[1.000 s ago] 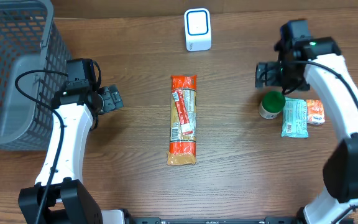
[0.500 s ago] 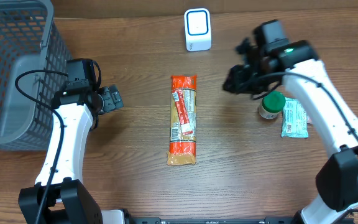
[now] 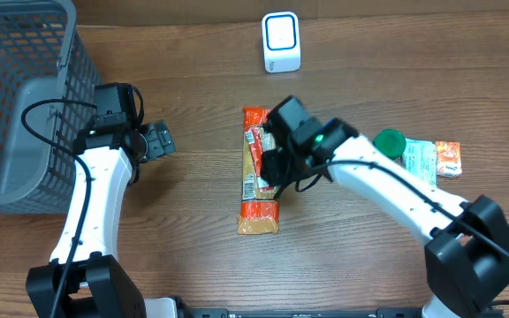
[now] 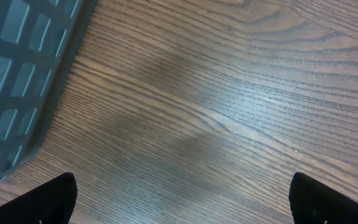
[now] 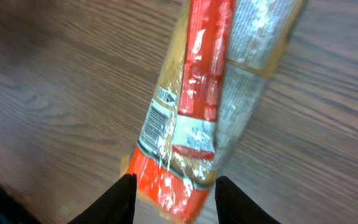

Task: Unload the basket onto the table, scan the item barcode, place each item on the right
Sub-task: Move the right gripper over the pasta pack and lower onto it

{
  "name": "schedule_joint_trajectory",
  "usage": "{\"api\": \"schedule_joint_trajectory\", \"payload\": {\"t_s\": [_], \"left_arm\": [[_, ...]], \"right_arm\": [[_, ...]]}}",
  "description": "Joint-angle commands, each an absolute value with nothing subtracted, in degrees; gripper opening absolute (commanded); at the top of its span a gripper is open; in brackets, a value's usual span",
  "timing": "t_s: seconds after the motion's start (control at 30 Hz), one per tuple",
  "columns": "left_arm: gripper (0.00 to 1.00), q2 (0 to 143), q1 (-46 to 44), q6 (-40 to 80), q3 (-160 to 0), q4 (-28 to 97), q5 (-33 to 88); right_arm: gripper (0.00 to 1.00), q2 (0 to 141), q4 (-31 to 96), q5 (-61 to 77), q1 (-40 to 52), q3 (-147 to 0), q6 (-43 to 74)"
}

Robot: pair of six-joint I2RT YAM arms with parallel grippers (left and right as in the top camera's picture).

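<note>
A long orange-and-clear packet with a white label lies lengthwise at the table's middle. My right gripper hangs over the packet's middle. In the blurred right wrist view the packet runs down between the two dark fingers of the gripper. The jaws stand partly apart, one either side of the packet's orange end, and I cannot tell whether they touch it. The white scanner stands upright at the back. My left gripper is open over bare wood, left of the packet.
A grey mesh basket fills the left back corner, and its wall shows in the left wrist view. At the right lie a green-lidded jar, a pale green packet and a small orange packet.
My right arm has swung left from above the green-lidded jar to over the long packet, and its jaws have narrowed on the way. The left arm has not moved.
</note>
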State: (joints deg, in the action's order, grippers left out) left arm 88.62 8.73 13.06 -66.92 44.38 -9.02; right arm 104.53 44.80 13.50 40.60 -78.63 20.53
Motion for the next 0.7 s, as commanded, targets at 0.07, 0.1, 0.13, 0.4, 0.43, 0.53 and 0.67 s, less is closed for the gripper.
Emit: {"api": "schedule_joint_trajectory", "payload": {"t_s": [0.07, 0.1, 0.13, 0.4, 0.43, 0.53, 0.67], "left_arm": [[1.00, 87.68, 8.64, 11.79, -67.77, 44.36, -8.95], [1.00, 87.68, 8.56, 11.79, -67.77, 44.38, -8.93], [1.00, 87.68, 8.45, 11.79, -67.77, 44.34, -8.95], [1.00, 87.68, 8.45, 11.79, -67.77, 44.36, -8.95], [1.00, 87.68, 8.45, 11.79, -67.77, 44.36, -8.95], [1.00, 87.68, 8.45, 11.79, -67.77, 44.36, -8.95], [1.00, 87.68, 8.45, 11.79, -67.77, 44.36, -8.95]], "right_arm": [[0.42, 104.86, 35.05, 9.21, 41.95, -71.61, 21.52], [0.42, 104.86, 33.39, 9.19, 42.02, -70.54, 21.71], [0.43, 104.86, 31.75, 8.95, 42.02, -69.41, 22.48], [0.42, 104.92, 26.61, 8.99, 42.04, -66.26, 24.62], [0.42, 104.92, 26.39, 8.99, 42.06, -66.26, 25.78], [0.42, 104.97, 24.91, 7.86, 42.06, -65.80, 27.33], [0.41, 105.69, 23.29, 6.44, 42.17, -64.90, 28.12]]}}
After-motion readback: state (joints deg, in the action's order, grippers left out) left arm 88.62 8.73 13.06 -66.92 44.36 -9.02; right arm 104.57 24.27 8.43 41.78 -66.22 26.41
